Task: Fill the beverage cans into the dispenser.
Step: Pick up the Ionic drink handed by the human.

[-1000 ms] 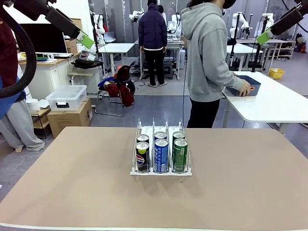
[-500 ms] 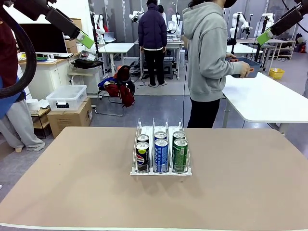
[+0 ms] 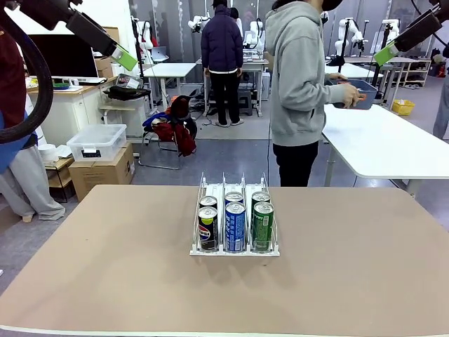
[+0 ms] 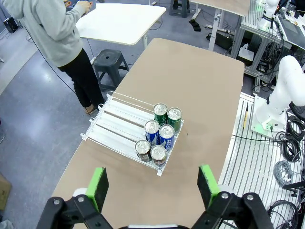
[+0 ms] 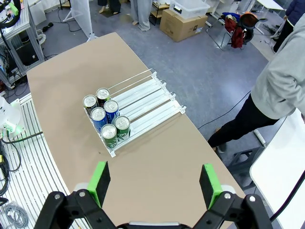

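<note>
1. I see the left fingers (image 4: pixel 98 186) spread wide with nothing between them, high above the bench (image 3: pixel 105 274).
2. The right fingers (image 5: pixel 101 181) are just as wide apart and hold nothing, also high over the bench.
3. The bench is a plain tan surface. The white wire dispenser (image 3: pixel 213 188) sits near its middle, towards the far edge.
4. Six cans stand upright at the dispenser's front lip, two deep in each lane: the black Pepsi can (image 3: pixel 208 228) on my left, the blue can (image 3: pixel 235 227) in the middle, the green can (image 3: pixel 263 226) on my right. The rear of the lanes is bare.
5. Beyond the bench a person in a grey hoodie (image 3: pixel 298 84) holds a blue bin (image 3: pixel 359 93) above a white table (image 3: pixel 393 144).
6. On the grey floor to the left, a clear plastic crate (image 3: pixel 97 140) rests on a cardboard box (image 3: pixel 104 172), near a chair piled with red and dark cloth (image 3: pixel 174 130).
</note>
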You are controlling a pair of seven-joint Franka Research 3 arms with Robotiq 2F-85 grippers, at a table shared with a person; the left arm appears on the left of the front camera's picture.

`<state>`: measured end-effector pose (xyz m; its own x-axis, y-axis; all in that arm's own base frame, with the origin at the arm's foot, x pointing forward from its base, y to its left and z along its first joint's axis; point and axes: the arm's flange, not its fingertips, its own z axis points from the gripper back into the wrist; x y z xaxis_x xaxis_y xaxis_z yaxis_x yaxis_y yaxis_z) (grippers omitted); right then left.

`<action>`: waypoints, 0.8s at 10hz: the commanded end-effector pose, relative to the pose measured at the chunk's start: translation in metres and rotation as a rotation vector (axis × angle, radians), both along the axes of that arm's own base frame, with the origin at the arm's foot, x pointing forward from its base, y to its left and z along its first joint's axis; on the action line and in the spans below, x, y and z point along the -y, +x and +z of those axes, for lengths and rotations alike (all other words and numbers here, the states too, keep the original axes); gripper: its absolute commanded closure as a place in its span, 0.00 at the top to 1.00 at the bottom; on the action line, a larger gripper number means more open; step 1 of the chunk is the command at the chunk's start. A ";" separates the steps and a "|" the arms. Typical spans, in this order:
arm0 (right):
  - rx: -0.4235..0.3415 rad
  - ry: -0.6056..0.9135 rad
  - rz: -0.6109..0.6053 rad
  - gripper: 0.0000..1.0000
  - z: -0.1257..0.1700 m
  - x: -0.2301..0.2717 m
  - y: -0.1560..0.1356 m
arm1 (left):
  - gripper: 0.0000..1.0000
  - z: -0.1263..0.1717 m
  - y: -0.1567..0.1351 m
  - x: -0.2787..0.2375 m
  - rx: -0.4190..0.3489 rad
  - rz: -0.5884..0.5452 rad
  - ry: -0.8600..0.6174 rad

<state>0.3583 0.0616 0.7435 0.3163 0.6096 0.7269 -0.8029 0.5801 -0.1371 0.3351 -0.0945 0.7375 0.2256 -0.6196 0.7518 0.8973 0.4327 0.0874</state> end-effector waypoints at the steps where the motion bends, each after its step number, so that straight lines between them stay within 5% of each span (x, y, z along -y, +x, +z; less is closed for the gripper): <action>1: 0.002 -0.008 -0.001 1.00 0.000 0.000 0.000 | 1.00 0.001 -0.001 0.000 0.004 0.001 0.005; 8: 0.002 -0.008 -0.001 1.00 0.000 0.000 0.000 | 1.00 0.001 -0.001 0.000 0.004 0.001 0.005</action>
<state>0.3583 0.0616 0.7435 0.3163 0.6096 0.7269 -0.8029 0.5801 -0.1371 0.3351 -0.0945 0.7375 0.2256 -0.6196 0.7518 0.8973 0.4327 0.0874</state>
